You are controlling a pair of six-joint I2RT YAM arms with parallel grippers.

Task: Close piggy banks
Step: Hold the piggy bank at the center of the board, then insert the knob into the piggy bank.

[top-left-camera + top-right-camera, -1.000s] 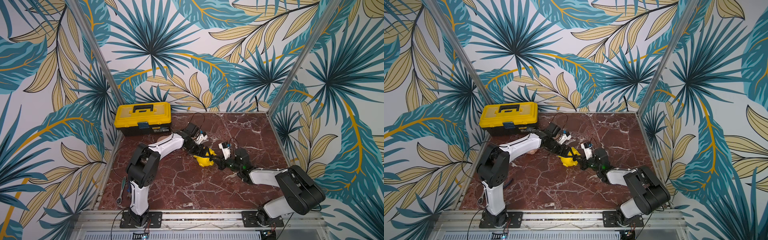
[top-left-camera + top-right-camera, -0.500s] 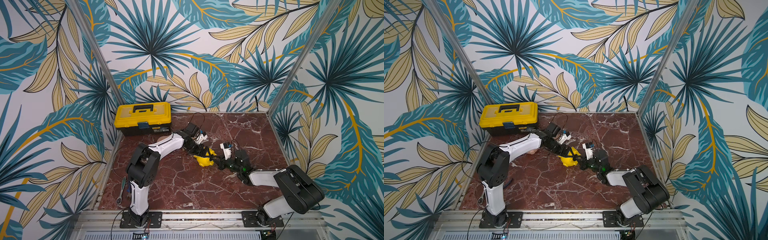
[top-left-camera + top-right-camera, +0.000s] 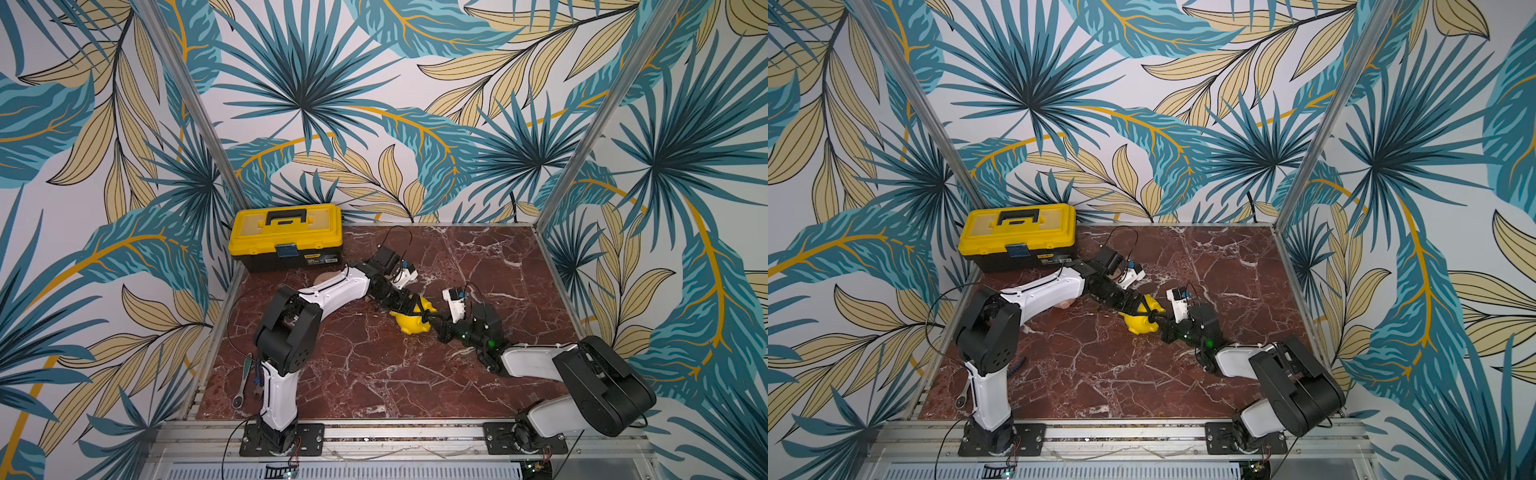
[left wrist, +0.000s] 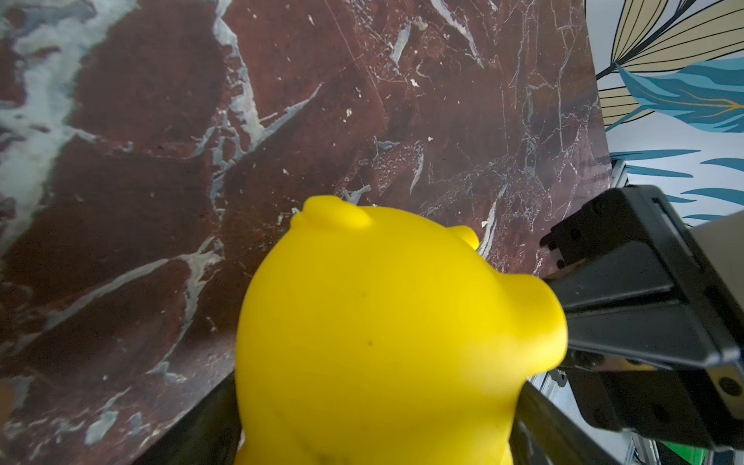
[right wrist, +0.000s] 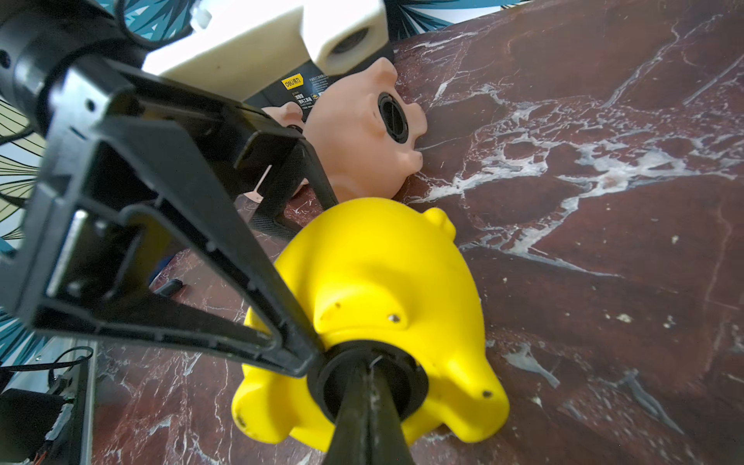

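Observation:
A yellow piggy bank (image 3: 411, 325) (image 3: 1142, 325) lies on its side mid-table. My left gripper (image 3: 409, 305) (image 4: 374, 443) is spread wide around its body (image 4: 382, 342). In the right wrist view its belly faces the camera, with a black round plug (image 5: 406, 376) sitting in the belly hole. My right gripper (image 5: 368, 364) (image 3: 432, 319) is shut, its joined tips pushed into the plug's centre. A pink piggy bank (image 5: 362, 161) lies behind on its side, a black plug (image 5: 392, 114) in its belly. A second pink piggy bank (image 5: 288, 114) shows partly behind the left gripper's fingers (image 5: 257, 282).
A yellow-and-black toolbox (image 3: 286, 239) (image 3: 1017, 239) stands at the back left corner. A ratchet wrench (image 3: 243, 382) lies beside the left arm's base at the table's left edge. A pink shape (image 3: 1065, 303) peeks from under the left arm. Patterned walls close three sides.
The right arm has shifted slightly at its elbow while its tips stay at the yellow piggy bank. The left gripper and the piggy bank have not visibly moved.

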